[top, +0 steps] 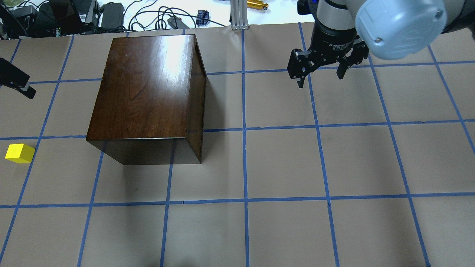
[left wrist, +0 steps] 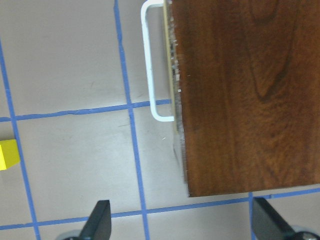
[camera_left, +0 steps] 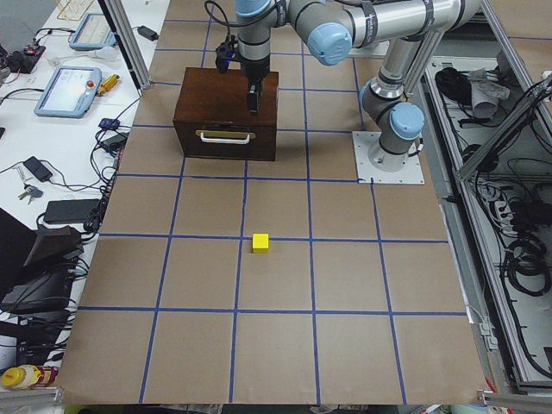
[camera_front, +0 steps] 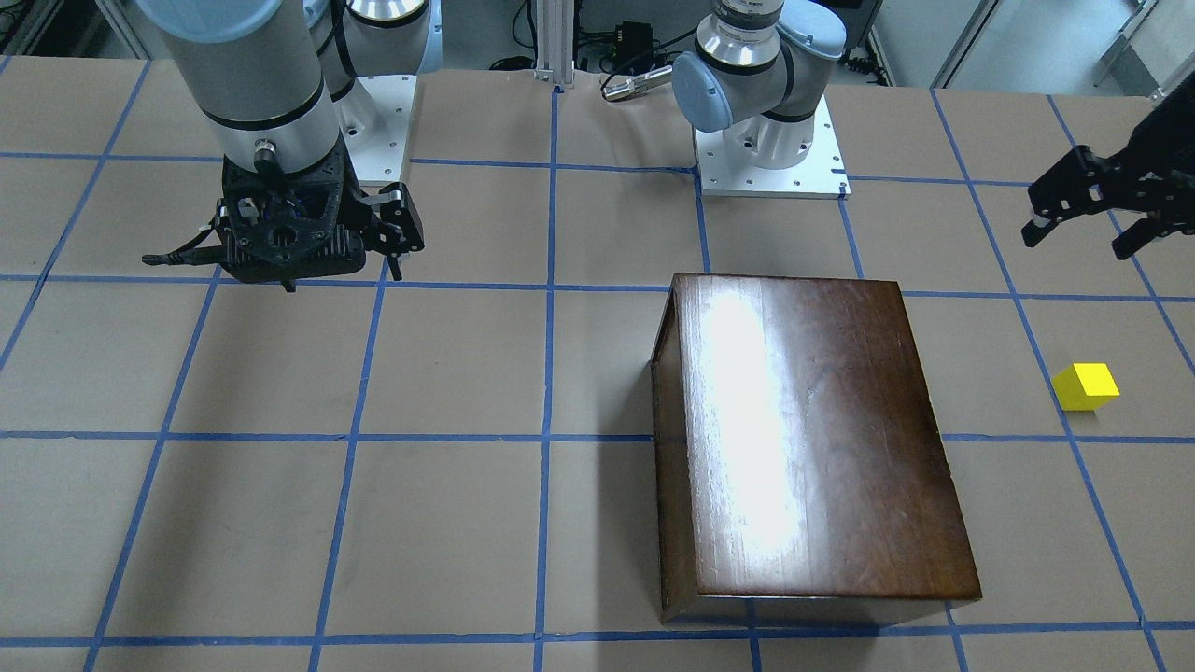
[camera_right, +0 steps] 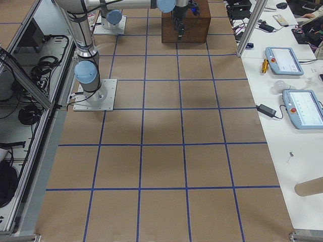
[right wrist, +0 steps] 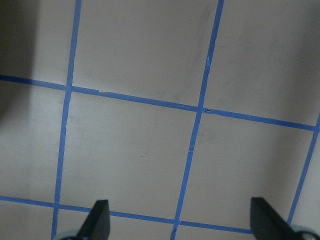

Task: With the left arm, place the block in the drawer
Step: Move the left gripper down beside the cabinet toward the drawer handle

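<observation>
Left tool (camera_front: 1078,231) hangs empty, fingers spread wide, above the tabletop (camera_front: 448,373) near the box (camera_front: 803,439). Nothing of the task appears done: the block (camera_front: 1086,385) sits on the tabletop, apart from the box and ungrasped, and the drawer (camera_left: 224,148) looks shut. Opening the drawer, then grasping and placing the block, all remain.

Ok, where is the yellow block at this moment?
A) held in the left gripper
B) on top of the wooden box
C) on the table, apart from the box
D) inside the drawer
C: the block lies on the table beside the box without touching it, and the left gripper hangs open and empty.
</observation>
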Controlling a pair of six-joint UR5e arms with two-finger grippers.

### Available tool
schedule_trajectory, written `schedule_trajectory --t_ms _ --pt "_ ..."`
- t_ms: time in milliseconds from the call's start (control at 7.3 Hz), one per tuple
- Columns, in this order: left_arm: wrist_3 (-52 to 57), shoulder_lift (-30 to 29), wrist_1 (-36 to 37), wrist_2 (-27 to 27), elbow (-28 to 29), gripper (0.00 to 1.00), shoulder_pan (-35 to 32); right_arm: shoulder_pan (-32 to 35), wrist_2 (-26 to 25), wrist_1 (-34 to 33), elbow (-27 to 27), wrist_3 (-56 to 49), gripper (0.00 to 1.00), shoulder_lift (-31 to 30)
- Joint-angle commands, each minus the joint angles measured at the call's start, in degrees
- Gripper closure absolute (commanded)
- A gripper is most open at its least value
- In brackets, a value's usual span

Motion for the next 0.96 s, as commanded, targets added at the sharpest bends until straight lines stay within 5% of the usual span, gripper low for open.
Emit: schedule_trajectory --t_ms 0,822 --pt "6.4 -2.1 0.5 -1.0 0.3 0.0 6.7 0.0 0.0 0.0 0.0 0.0 0.0 0.0" --pt "4.3 -17.9 1.8 -15.2 2.6 0.0 6.8 0.0 0.0 0.0 0.0 0.0 0.0 0.0"
